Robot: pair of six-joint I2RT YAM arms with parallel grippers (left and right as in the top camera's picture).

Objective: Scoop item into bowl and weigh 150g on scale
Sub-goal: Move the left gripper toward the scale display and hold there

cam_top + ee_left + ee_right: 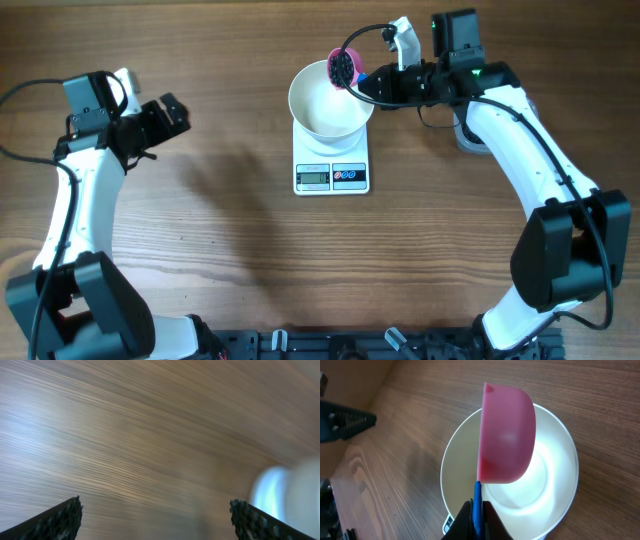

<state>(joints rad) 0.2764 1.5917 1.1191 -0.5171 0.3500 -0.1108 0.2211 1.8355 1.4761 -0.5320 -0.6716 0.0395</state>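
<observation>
**A:** The right end effector [477, 510] is clamped on the blue handle [477, 494] of a pink scoop [507, 435], and it's holding the scoop right over the bowl [555, 490]!

**B:** And that scoop is turned on its side. From overhead you can see the beads [343, 68] as a dark patch in its mouth, just above the bowl's far rim.

**A:** So where are we in the job?

**B:** Early, I'd say. The bowl sits on the scale [332, 176], so that part is set up. But the wrist view shows a clean white inside, with no beads I can make out on the bottom.

**A:** Then this load has yet to land?

**B:** That's my reading. The scoop is tipped, yet I see nothing falling or lying in the bowl.

**A:** What does the display say?

**B:** It's too small to read from above. Reaching the target weight is all ahead, and probably takes several scoops.

**A:** And the left end effector [168, 115]?

**B:** Its jaws are wide apart and hold nothing. It's on the move well off to the side over the bare wooden surface [200, 250], taking no part in this yet.
</observation>
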